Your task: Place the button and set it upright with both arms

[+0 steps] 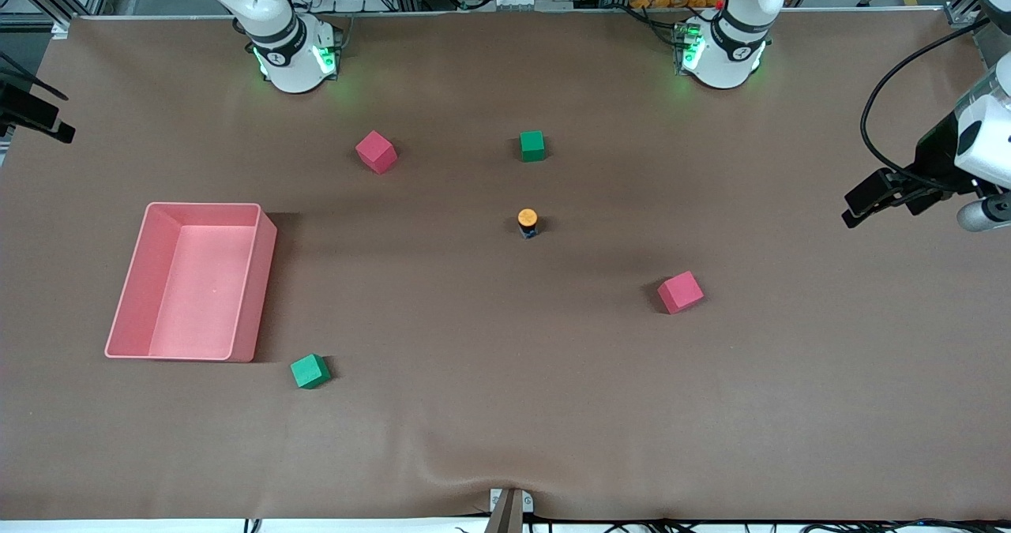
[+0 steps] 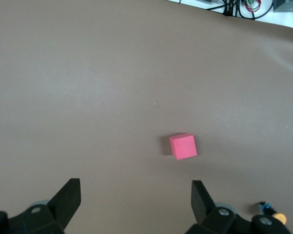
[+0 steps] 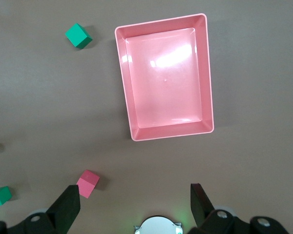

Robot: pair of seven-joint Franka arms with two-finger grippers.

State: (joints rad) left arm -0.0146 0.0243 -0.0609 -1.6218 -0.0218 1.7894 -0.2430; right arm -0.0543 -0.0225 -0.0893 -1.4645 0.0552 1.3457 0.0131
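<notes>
Two grippers hang spread and empty, the left gripper over a red cube, the right gripper near the pink bin. The button stands mid-table, outside both sets of fingers, seemingly already upright; what remains is probably only to confirm its placement.

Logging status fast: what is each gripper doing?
Left gripper: open, empty, over bare table.
Right gripper: open, empty, near the pink bin.

The orange-capped button stands upright on the table's middle.
</notes>
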